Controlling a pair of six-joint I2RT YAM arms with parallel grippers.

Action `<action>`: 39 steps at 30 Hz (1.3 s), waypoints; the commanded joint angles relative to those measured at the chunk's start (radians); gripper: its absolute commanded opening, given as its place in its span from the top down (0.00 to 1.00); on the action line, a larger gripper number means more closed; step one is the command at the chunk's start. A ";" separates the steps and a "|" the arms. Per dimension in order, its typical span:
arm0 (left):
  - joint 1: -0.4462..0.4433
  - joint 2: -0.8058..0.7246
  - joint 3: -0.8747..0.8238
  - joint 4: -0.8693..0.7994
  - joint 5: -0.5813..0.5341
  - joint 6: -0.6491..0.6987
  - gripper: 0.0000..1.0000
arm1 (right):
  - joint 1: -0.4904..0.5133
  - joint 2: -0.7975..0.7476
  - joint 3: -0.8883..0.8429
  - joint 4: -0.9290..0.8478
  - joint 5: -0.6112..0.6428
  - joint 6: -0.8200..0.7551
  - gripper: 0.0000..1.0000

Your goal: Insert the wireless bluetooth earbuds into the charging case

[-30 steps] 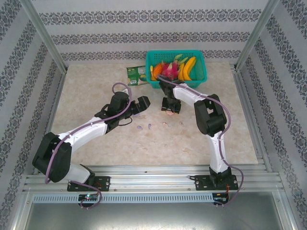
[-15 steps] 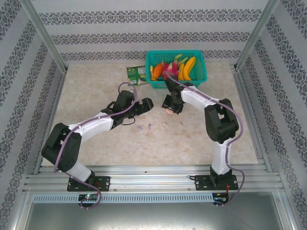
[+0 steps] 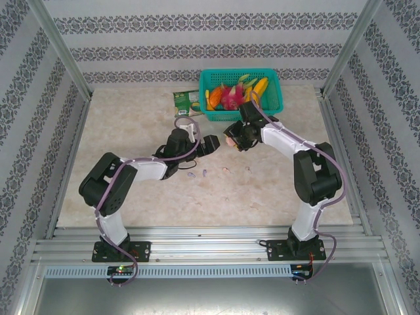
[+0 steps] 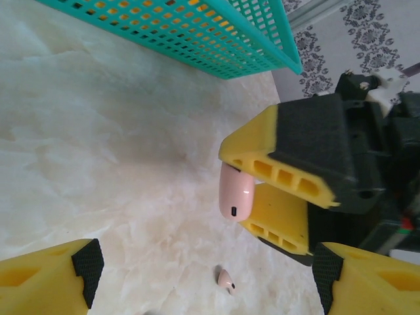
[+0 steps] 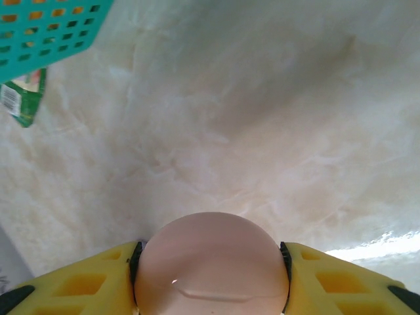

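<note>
- The table (image 3: 131, 138) carried all the loose work. From what lay on it, I judge you were at the very start of the task, with every insertion left to do.
- The teal basket (image 3: 239, 71) of fruit stood at the far edge, well apart from the job. It bore no writing.
- Your left tool (image 3: 211, 142) hovered just beside the right one, its fingers spread wide with nothing between them. Judging by that pose, it had yet to pick anything up.
- Your right tool (image 3: 233, 140) hung near the basket's front wall, clamped on the pink case and holding it clear above the table.
- The green packet (image 3: 187, 103) lay just left of the basket. It had print and a white patch on it, but all of that was too small to read.
- The charging case (image 5: 211, 262) sat pinched between your right tool's yellow fingers. Its lid looked closed, with only a seam and a small dark port showing. I found no brand or lettering on it.
- The earbuds (image 3: 205, 172) lay scattered on the table nearer you than the tools, some purple and some pink. One pink earbud (image 4: 226, 281) lay below the raised case. None was in the case, so opening it and seating the buds remained to be done.
</note>
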 commanded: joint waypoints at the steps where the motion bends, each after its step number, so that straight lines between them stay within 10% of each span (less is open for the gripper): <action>1: -0.027 0.063 0.040 0.173 0.010 -0.010 0.20 | -0.007 -0.052 -0.028 0.076 -0.037 0.110 0.52; 39: -0.076 0.289 0.223 0.318 -0.032 -0.099 0.60 | -0.010 -0.116 -0.094 0.108 -0.062 0.154 0.52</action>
